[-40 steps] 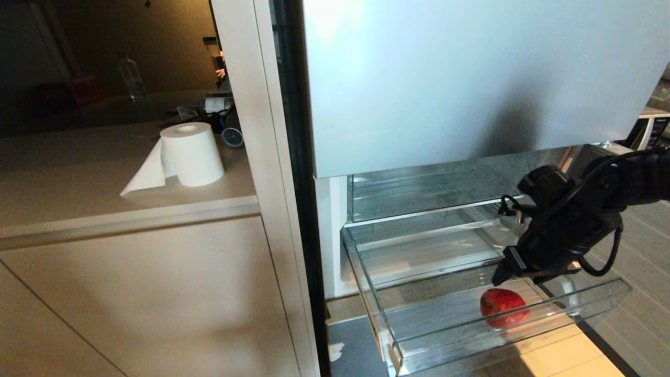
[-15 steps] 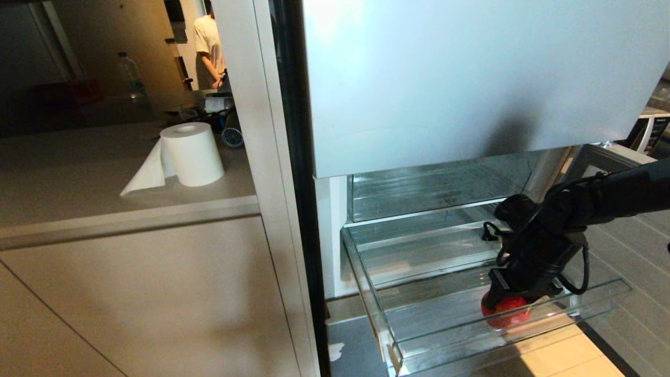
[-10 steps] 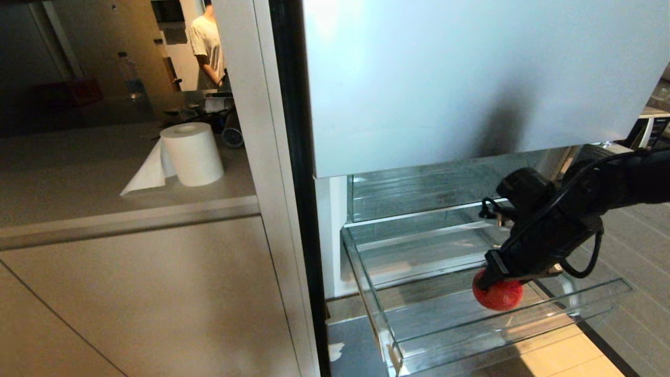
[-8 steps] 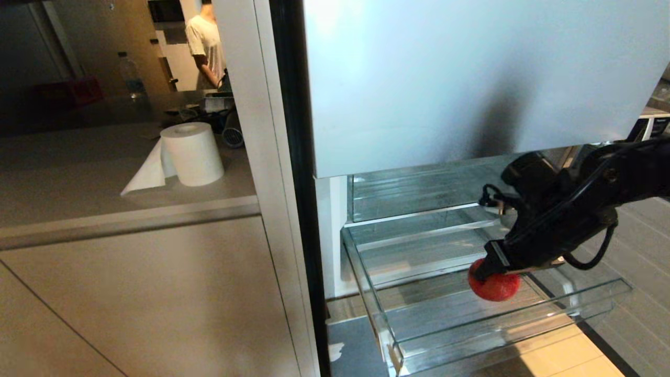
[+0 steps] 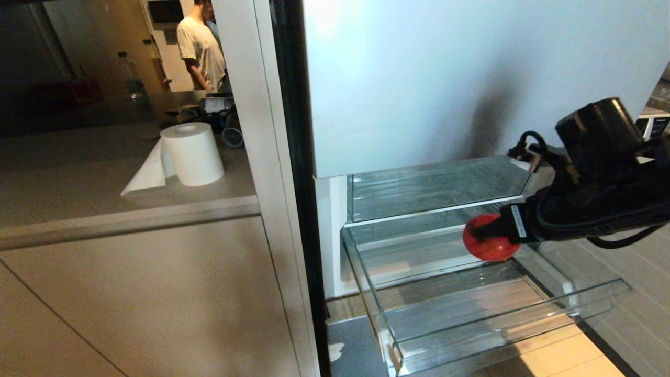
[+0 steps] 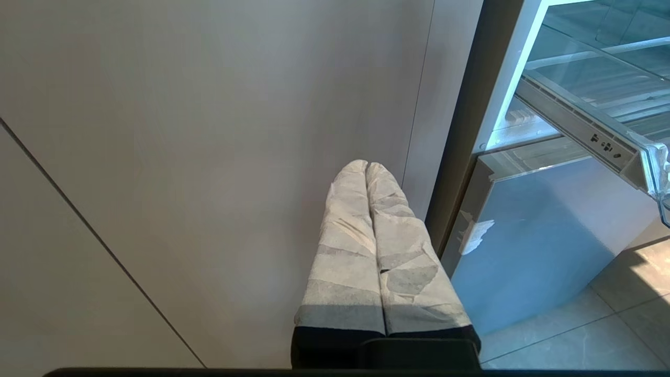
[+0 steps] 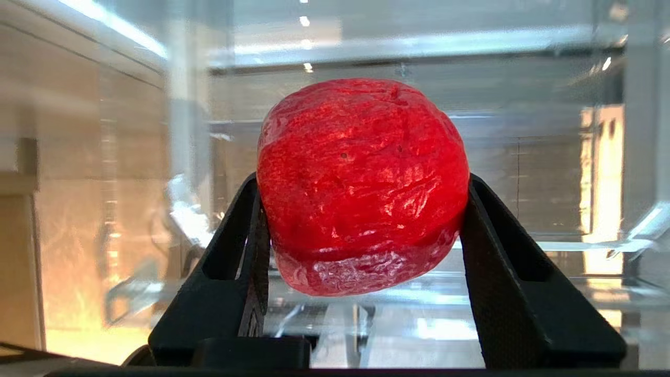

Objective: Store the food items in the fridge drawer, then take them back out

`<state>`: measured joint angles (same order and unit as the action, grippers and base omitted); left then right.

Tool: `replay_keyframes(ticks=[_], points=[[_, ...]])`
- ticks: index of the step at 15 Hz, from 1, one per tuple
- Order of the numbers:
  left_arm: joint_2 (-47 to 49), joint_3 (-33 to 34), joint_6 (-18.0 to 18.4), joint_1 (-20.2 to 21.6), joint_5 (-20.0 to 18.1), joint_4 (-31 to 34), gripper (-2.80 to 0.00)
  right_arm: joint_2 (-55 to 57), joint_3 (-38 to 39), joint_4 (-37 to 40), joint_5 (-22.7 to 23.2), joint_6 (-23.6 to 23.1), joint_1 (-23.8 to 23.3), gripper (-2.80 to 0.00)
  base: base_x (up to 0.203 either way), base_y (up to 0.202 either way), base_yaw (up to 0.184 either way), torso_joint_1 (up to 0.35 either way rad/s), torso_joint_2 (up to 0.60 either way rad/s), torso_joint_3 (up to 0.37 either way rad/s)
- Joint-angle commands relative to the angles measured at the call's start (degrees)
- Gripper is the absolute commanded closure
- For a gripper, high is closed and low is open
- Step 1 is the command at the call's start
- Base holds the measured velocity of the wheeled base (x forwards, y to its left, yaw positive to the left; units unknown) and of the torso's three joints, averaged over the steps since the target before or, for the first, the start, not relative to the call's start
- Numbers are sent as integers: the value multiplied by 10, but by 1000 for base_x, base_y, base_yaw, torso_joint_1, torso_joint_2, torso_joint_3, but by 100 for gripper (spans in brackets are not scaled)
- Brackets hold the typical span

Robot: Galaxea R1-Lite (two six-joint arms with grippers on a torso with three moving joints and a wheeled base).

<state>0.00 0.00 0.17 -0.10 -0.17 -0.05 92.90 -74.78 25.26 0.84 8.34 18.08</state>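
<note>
One red round fruit (image 5: 488, 240) hangs in the air above the back part of the pulled-out fridge drawer (image 5: 497, 335), whose ribbed floor holds nothing. My right gripper (image 5: 484, 233) reaches in slanting down from the right and is shut on that fruit. In the right wrist view the fruit (image 7: 361, 178) fills the gap between the black fingers (image 7: 246, 235) of the gripper (image 7: 361, 186). My left gripper (image 6: 366, 166) is shut and empty, parked low before the cabinet front, left of the drawer's corner (image 6: 649, 162).
A second clear drawer (image 5: 434, 188) sits shut above and behind the open one, under the pale fridge door (image 5: 471, 78). On the counter to the left stand a paper roll (image 5: 192, 154) and a bottle (image 5: 132, 76). A person (image 5: 201, 47) stands far back.
My right gripper came down on the fruit lying in the drawer, shut on it and lifted it up and back, turning but still slanting down. The person in the background moved.
</note>
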Motion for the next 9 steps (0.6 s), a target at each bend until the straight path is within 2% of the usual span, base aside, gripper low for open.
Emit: replay_keyframes(ticks=[1,7,9], points=[[0,1,0,0,0,0,0,-88,22,0,1,-1,1,0,0,0,0,0,0,0],[0,1,0,0,0,0,0,-311,132,0,-6,2,0,0,0,0,0,0,0,0],[0,1,0,0,0,0,0,-395,179,0,-27,9,-3,0,0,0,0,0,0,0]])
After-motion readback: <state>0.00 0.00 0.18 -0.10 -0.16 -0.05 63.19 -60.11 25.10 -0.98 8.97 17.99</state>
